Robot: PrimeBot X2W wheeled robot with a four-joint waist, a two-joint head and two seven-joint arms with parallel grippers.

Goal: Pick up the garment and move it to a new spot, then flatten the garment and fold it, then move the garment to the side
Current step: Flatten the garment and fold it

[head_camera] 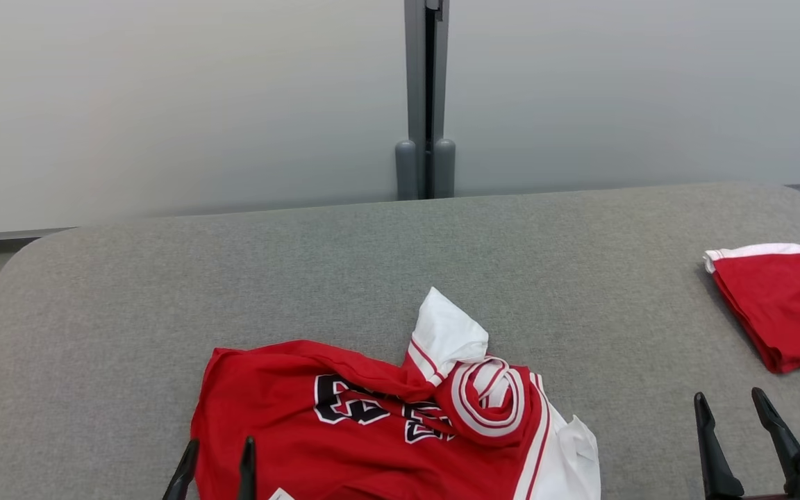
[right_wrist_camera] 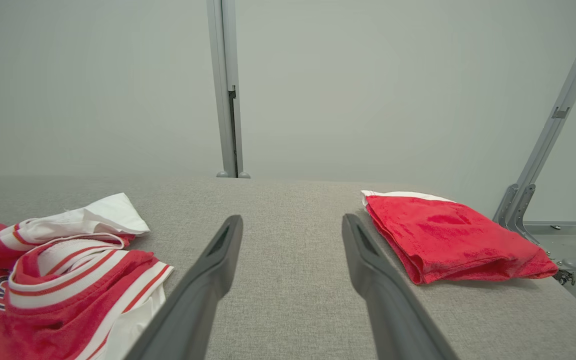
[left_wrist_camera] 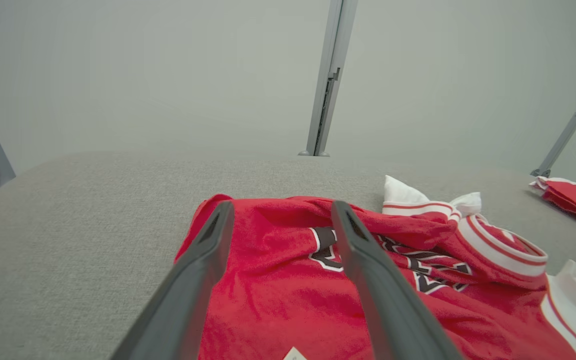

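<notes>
Grey padded surface (head_camera: 372, 257) with a crumpled red jersey (head_camera: 365, 437) near its front edge, not yet picked up.
The jersey lies bunched, its white-trimmed collar (head_camera: 487, 403) twisted up and a white flap sticking out behind it; a folded red cloth (head_camera: 782, 309) sits well apart at the far right. The left gripper (head_camera: 218, 462) hangs over the jersey's left part, jaws spread wide and holding nothing; whether the tips touch the fabric I cannot tell. The right gripper (head_camera: 728, 417) is equally wide and empty, over bare surface between jersey and folded cloth. A good lift probably means pinching a single layer at the left edge, bringing the right gripper across to the white-striped side, and keeping clear of the folded cloth.
</notes>
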